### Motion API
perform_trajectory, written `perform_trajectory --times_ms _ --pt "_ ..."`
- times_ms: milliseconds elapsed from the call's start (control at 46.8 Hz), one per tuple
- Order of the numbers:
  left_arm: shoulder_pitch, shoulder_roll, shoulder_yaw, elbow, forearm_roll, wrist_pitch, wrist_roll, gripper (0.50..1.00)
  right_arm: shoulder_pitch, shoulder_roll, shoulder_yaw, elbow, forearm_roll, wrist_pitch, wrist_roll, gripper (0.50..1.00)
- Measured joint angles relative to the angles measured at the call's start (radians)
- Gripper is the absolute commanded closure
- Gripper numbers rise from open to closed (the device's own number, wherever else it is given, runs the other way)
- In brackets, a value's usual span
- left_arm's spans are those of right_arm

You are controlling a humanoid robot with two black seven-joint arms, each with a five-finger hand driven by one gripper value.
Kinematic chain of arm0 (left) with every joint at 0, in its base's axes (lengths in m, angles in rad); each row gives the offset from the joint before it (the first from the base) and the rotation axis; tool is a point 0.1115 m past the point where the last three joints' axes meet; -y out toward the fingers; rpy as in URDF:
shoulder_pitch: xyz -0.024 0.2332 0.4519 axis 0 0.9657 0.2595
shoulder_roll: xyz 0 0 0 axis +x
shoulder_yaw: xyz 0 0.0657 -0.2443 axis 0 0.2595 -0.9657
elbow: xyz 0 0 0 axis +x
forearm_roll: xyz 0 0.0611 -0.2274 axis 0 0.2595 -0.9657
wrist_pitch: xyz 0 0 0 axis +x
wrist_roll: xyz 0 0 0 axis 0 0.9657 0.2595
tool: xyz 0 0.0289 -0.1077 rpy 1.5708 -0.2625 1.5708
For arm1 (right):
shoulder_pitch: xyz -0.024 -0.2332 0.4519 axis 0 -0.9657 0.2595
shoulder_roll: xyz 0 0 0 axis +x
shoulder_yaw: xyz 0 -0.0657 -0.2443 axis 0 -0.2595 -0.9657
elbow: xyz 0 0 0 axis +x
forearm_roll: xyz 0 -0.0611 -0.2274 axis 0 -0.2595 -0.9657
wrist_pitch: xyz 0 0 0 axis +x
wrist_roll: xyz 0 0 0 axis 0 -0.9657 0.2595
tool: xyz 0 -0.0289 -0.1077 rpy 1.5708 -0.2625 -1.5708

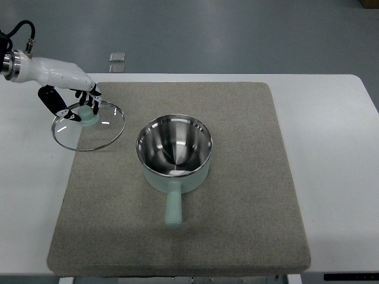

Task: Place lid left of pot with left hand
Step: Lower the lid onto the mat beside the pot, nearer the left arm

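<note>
Left hand grips the knob of the glass lid, fingers curled around it. Lid sits at the far-left edge of the grey mat, left of the open pot, apart from it. White bench underneath.

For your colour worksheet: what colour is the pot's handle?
Pale mint green, matching the pot body; the handle shows clearly in the top view.

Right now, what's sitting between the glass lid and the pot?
Nothing: in the top view only bare grey mat separates the lid from the pot.
</note>
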State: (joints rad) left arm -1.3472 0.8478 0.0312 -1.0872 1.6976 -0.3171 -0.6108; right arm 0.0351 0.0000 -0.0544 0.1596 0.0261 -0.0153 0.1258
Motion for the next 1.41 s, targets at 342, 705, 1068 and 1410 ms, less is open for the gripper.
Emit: perform_trajectory --times_ms 342,705,1068,1410 --pt "0.061 -0.078 0.003 0.106 0.000 0.110 0.000 1.000 0.000 0.000 0.000 0.000 0.000 0.000 0.000 0.576" --pt "0.112 -0.092 -0.003 0.128 -0.012 0.200 0.000 1.000 0.000 0.000 0.000 0.000 0.000 0.000 0.000 0.576" --pt "0.142 -0.110 -0.010 0.135 -0.026 0.231 0.000 1.000 0.000 0.000 0.000 0.000 0.000 0.000 0.000 0.576" --pt "0.156 -0.113 -0.002 0.138 -0.059 0.292 0.000 0.930 0.000 0.000 -0.001 0.000 0.000 0.000 0.000 0.576"
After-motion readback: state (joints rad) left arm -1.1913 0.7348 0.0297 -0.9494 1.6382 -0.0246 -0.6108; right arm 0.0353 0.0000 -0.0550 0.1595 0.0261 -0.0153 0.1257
